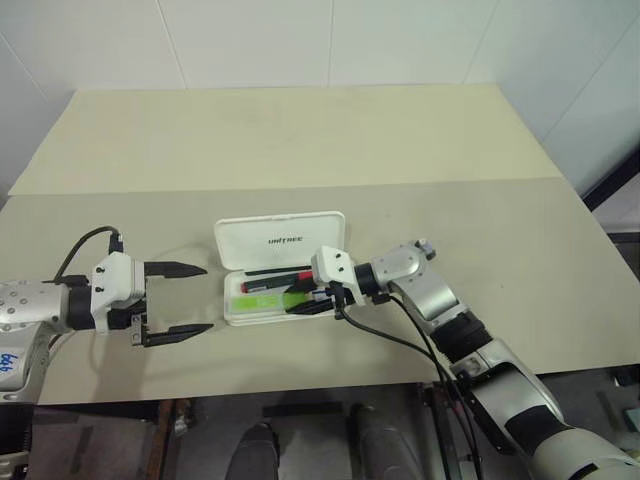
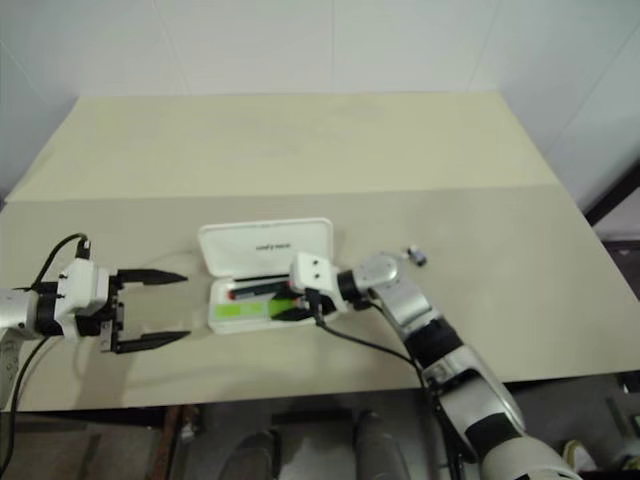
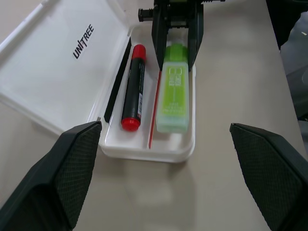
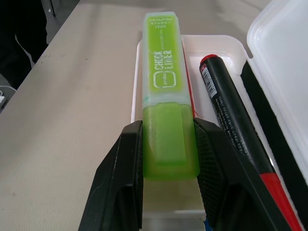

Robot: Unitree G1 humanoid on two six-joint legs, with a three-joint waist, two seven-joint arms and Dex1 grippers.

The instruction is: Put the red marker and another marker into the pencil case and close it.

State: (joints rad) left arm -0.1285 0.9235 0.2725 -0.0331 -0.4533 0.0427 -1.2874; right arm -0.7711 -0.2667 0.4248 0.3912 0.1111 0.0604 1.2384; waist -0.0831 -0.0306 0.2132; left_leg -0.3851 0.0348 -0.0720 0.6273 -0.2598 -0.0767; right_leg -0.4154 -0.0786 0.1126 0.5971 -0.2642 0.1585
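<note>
The white pencil case (image 1: 281, 240) lies open at mid-table, its lid leaning back. In its tray the red marker (image 3: 134, 86) lies along the lid side, red cap end toward my right gripper. My right gripper (image 4: 167, 127) reaches in from the right and is shut on the lime-green highlighter (image 4: 163, 82), the other marker. The highlighter lies along the tray's front lane beside the red stripe (image 3: 153, 115). I cannot tell whether it rests on the tray floor. My left gripper (image 1: 205, 298) hangs open just left of the case, nothing between its fingers.
A small grey-black clip-like object (image 2: 416, 256) lies on the table right of the case, behind my right arm. The table's front edge (image 1: 300, 385) runs close below both arms. A seam (image 1: 300, 187) crosses the tabletop behind the case.
</note>
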